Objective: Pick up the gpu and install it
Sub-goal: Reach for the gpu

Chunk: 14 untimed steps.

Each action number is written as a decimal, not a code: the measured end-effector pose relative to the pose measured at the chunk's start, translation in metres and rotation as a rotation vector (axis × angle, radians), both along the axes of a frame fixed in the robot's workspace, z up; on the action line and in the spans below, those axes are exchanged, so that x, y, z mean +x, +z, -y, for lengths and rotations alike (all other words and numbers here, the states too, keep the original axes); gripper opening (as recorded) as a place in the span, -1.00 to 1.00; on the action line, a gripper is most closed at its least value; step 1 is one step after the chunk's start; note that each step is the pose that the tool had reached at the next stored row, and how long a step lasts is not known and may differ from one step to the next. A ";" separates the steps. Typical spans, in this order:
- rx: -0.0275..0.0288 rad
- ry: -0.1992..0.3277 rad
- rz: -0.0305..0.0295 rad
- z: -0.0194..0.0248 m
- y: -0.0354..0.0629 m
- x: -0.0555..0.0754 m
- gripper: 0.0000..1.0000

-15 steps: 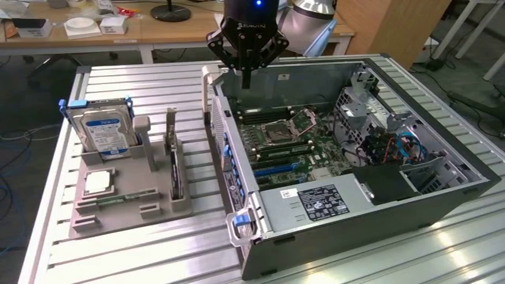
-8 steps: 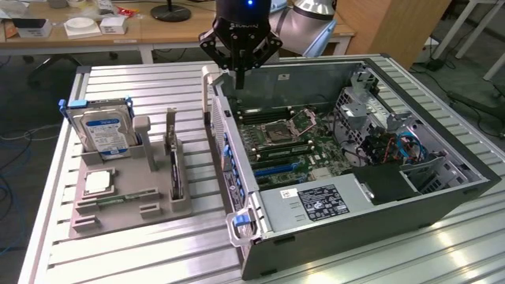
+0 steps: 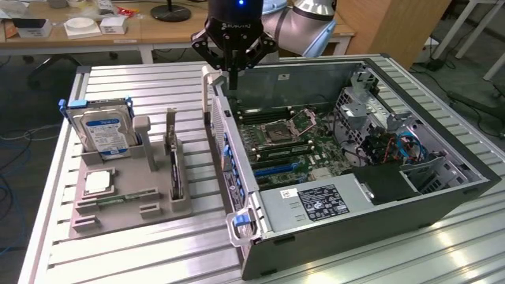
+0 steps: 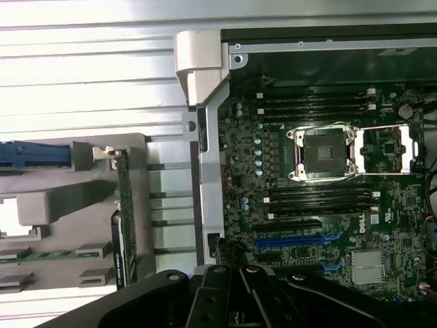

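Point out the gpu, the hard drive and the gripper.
gpu [image 3: 176, 174], exterior view, upper edge of the upright dark board.
hard drive [image 3: 106, 133], exterior view, on its blue-white label.
gripper [image 3: 233, 83], exterior view, at its shut fingertips.

Dark green gpu [image 3: 175, 173], blue-white hard drive label [image 3: 103, 134], black gripper [image 3: 233, 81]

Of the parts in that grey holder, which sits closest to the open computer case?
The gpu, the thin card standing on edge; the hard drive, chip and memory stick sit farther away.
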State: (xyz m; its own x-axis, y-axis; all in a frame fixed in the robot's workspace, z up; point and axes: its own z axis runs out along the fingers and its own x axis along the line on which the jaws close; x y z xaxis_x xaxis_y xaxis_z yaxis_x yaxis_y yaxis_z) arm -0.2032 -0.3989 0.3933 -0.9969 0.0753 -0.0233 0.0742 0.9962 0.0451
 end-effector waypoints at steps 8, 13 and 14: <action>0.0001 0.000 0.0001 0.0000 0.0000 -0.011 -0.80; 0.0000 0.000 0.0000 0.0000 0.0000 -0.018 -0.80; 0.0000 0.000 0.0000 0.0000 0.0000 -0.020 -0.80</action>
State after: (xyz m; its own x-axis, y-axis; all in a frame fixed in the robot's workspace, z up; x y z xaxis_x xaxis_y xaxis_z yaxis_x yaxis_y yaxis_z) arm -0.2230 -0.3988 0.3933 -0.9969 0.0753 -0.0233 0.0742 0.9962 0.0450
